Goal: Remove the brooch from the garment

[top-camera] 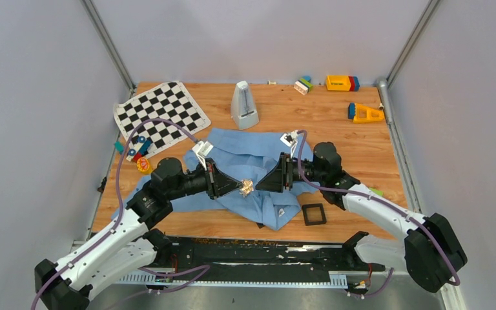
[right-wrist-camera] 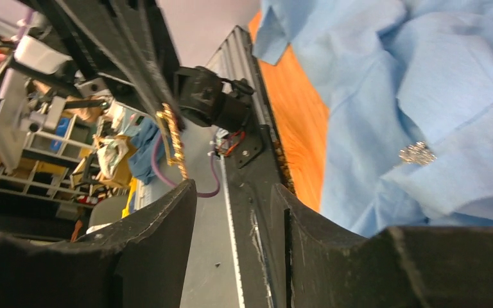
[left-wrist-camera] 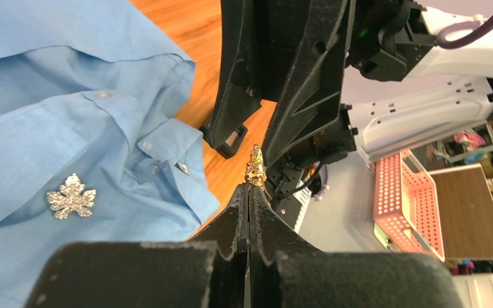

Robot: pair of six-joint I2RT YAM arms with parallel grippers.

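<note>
A light blue shirt (top-camera: 245,161) lies spread on the wooden table. My left gripper (top-camera: 240,187) is shut on a small gold brooch (top-camera: 248,187) and holds it by its edge above the shirt; the brooch sticks out past the fingertips in the left wrist view (left-wrist-camera: 255,168). My right gripper (top-camera: 259,185) is open and faces the left one, tips just right of the brooch. In the right wrist view the gold brooch (right-wrist-camera: 173,138) hangs from the left fingers, up and left of my open right gripper (right-wrist-camera: 231,187). A silver snowflake brooch (left-wrist-camera: 70,196) stays pinned on the shirt (right-wrist-camera: 417,154).
A black square frame (top-camera: 314,214) lies by the shirt's right front corner. A grey metronome (top-camera: 244,105) stands behind the shirt, a checkerboard (top-camera: 161,116) at back left with small toys (top-camera: 139,152), and coloured blocks (top-camera: 342,82) at back right.
</note>
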